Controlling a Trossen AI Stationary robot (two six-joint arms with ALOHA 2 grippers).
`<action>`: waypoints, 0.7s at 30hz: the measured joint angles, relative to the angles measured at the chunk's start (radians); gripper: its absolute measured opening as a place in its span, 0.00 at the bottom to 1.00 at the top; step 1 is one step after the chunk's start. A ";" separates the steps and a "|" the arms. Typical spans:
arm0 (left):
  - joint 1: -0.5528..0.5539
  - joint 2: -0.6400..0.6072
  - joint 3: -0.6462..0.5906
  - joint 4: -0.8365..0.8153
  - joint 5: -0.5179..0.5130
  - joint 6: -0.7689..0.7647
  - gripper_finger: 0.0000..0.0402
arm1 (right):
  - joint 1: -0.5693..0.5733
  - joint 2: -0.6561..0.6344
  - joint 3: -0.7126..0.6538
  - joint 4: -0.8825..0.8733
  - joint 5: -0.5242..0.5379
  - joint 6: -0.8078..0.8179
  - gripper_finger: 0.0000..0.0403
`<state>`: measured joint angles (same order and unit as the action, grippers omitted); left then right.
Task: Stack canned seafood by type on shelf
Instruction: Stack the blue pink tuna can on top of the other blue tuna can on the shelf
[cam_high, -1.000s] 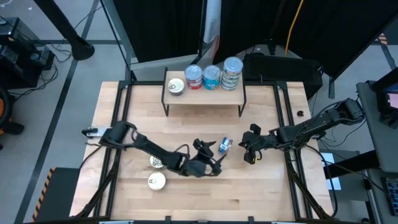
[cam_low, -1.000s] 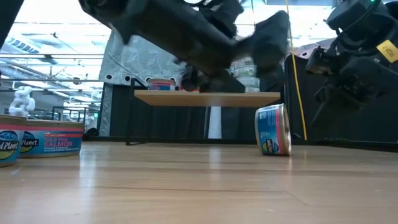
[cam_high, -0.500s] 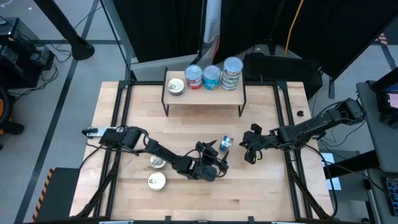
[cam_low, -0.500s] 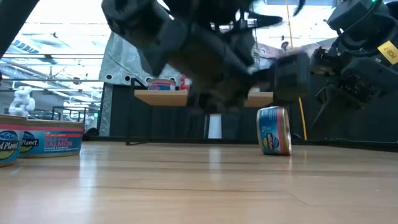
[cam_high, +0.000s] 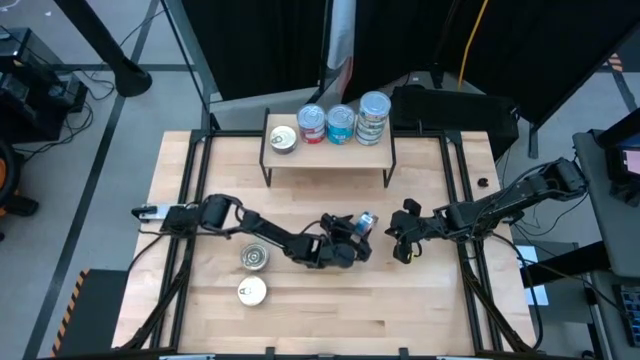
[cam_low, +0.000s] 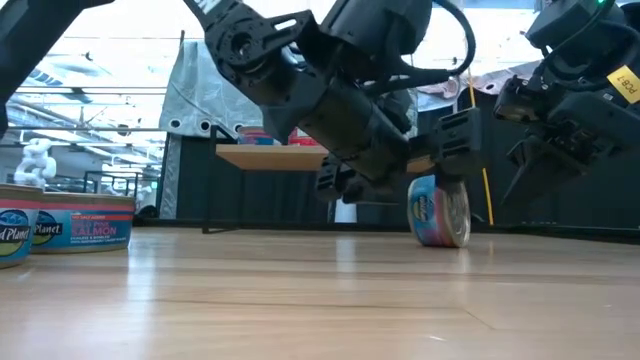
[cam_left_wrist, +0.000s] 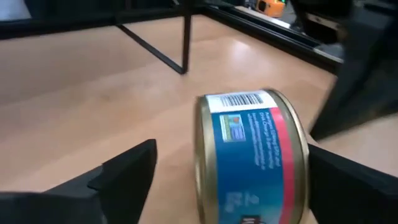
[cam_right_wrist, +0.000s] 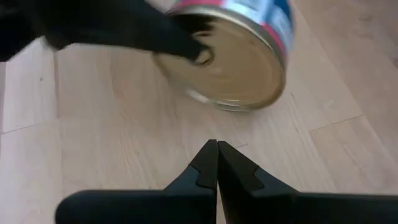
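Observation:
A blue-and-pink-sided tin stands on its rim on the table, right of centre; it also shows in the high view and the low view. My left gripper is open, low over the table, with one finger on each side of this tin. My right gripper is shut and empty, just right of the tin, pointing at its gold end. The shelf at the far centre carries a cream-lidded tin and three stacks of tins. My left gripper comes level from the table's left, its fingers standing at the tin's two flat ends. One finger lies close across the gold end; I cannot tell whether it touches. The other finger stands clear of the other end. The tin rests on its rim.
Two more tins lie flat on the table at the near left; they show at the left of the low view. Black frame rails run along the table's left and right sides.
My left gripper has gone toward the table's right and far edges and come down to the tin standing on its rim, so its open fingers now stand on either side of it. The tin has shifted a little toward the table's far edge.

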<state>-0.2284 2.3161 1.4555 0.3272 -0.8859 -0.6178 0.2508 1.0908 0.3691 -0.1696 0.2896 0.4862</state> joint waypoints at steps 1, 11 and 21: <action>0.007 0.000 0.000 0.001 0.002 0.007 0.86 | 0.000 0.000 0.000 0.000 0.000 0.000 0.00; 0.055 0.000 0.000 0.000 0.109 0.121 0.57 | 0.000 0.000 0.000 0.000 0.000 -0.005 0.00; 0.082 0.000 0.000 -0.006 0.204 0.211 0.46 | 0.000 0.000 0.000 -0.026 0.000 -0.009 0.00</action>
<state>-0.1465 2.3157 1.4555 0.3215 -0.6821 -0.4065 0.2508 1.0908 0.3691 -0.1957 0.2893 0.4775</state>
